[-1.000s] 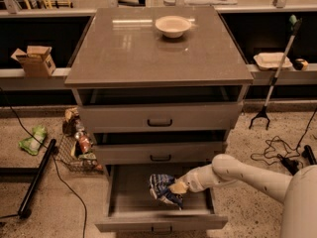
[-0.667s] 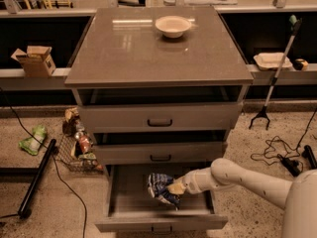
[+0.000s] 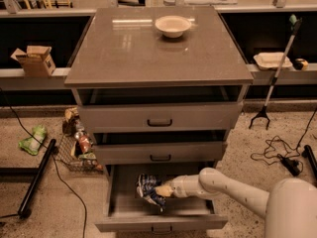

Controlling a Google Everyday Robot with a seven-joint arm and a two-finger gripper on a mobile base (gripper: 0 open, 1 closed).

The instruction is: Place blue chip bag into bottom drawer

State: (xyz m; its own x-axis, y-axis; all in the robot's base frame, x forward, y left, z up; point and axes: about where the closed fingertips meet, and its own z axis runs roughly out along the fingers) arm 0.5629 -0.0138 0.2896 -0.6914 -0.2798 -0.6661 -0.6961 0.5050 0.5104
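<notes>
Camera view: I see the bottom drawer (image 3: 122, 208) pulled well out, its flat grey front nearest me and its tray open from above. The gripper (image 3: 164, 190) is inside the tray, reaching in from the right on a smooth cream arm (image 3: 225, 188). It is clamped on the right side of the blue chip bag (image 3: 148, 187). The bag is crumpled, shiny dark foil with white print, and it sits over the middle of the tray. I cannot tell whether it touches the floor.

Bare grey floor lies open between the bag and the left wall, with a narrower strip toward the front edge. The middle drawer (image 3: 161, 151) stands slightly out, overhanging the back of the tray just above the bag.

Against a second ago, bag and gripper have shifted left together, away from the right wall. The cream bowl (image 3: 173, 26) on the glossy cabinet top (image 3: 124, 53) has not moved.
</notes>
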